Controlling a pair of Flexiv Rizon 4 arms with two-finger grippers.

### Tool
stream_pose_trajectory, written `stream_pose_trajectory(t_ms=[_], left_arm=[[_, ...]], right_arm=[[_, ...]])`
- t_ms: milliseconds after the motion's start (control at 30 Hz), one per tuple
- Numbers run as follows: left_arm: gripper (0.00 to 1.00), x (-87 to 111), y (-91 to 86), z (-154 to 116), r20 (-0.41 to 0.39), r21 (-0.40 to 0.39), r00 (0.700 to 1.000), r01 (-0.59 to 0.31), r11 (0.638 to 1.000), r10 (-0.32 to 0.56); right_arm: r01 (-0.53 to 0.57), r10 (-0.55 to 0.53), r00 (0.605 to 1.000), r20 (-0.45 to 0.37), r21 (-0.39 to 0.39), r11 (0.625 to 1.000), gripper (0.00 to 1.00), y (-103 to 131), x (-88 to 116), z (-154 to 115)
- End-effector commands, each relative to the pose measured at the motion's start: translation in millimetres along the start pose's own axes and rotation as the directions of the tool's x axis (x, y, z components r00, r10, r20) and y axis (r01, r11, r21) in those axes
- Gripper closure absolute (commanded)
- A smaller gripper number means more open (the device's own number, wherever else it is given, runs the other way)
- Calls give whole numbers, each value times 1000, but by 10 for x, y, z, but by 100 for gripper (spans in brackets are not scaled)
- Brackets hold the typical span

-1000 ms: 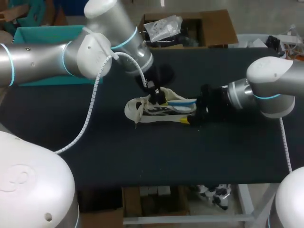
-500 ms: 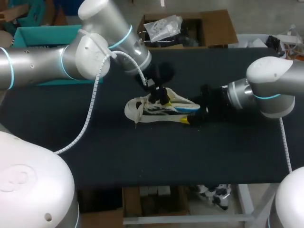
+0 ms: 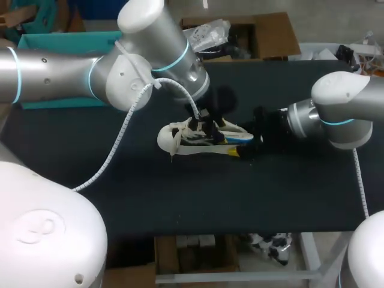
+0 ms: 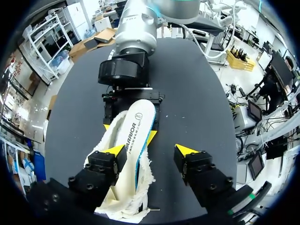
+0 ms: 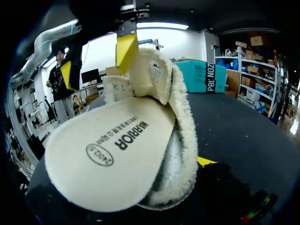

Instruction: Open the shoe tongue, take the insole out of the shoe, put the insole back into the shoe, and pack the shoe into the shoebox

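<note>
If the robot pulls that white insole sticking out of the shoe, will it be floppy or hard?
Probably bendy but springy: the insole looks thin, yet it sticks out past the heel of the shoe without drooping. It is likely light, being such a thin sheet. The shoe's fluffy lining might drag on it a little.

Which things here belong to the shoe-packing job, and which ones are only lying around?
Job:
shoe
insole, partly out of the shoe
teal shoebox, at the far left

Not the job:
the black table that bears the shoe
brown cardboard box behind the table
</note>
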State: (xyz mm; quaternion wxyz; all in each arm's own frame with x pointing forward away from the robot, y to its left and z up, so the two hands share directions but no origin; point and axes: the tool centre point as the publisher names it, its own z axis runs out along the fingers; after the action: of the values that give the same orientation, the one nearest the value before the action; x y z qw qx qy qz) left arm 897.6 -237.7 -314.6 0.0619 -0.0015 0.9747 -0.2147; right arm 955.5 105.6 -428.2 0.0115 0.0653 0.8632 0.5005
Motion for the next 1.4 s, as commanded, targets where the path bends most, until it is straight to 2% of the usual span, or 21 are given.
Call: stream_pose_trajectory(t_ms=[33, 167, 333, 733, 833, 933, 1133, 1167, 1200, 1400], left_arm=[[36, 37, -83, 73, 58, -51, 998, -19, 999, 22], [40, 11, -92, 159, 97, -80, 994, -39, 996, 46], [50, -48, -119, 292, 120, -105, 990, -60, 993, 73], [53, -175, -200, 537, 168, -157, 979, -89, 984, 115], [61, -216, -200, 547, 173, -161, 978, -88, 983, 116], [62, -252, -209, 569, 182, -173, 976, -87, 981, 119], [80, -280, -209, 542, 185, -160, 977, -80, 984, 110], [85, -284, -211, 533, 185, -158, 977, -80, 984, 109], [99, -288, -212, 526, 187, -156, 976, -79, 985, 108], [100, -322, -220, 449, 187, -116, 979, -65, 991, 87]], right_arm=[[0, 0, 1000, -3, -4, 1000, 100, -34, -36, 19], [0, 0, 1000, -3, -4, 1000, 100, -34, -36, 19], [0, 0, 1000, -3, -4, 1000, 100, -34, -36, 19], [0, 0, 1000, -3, -4, 1000, 100, -34, -36, 19], [0, 0, 1000, -3, -4, 1000, 100, -34, -36, 19], [0, 0, 1000, -3, -4, 1000, 100, -34, -36, 19], [0, 0, 1000, -3, -4, 1000, 100, -34, -36, 19], [0, 0, 1000, -3, -4, 1000, 100, -34, -36, 19], [0, 0, 1000, -3, -4, 1000, 100, -34, -36, 19], [0, 0, 1000, -3, -4, 1000, 100, -34, -36, 19]])
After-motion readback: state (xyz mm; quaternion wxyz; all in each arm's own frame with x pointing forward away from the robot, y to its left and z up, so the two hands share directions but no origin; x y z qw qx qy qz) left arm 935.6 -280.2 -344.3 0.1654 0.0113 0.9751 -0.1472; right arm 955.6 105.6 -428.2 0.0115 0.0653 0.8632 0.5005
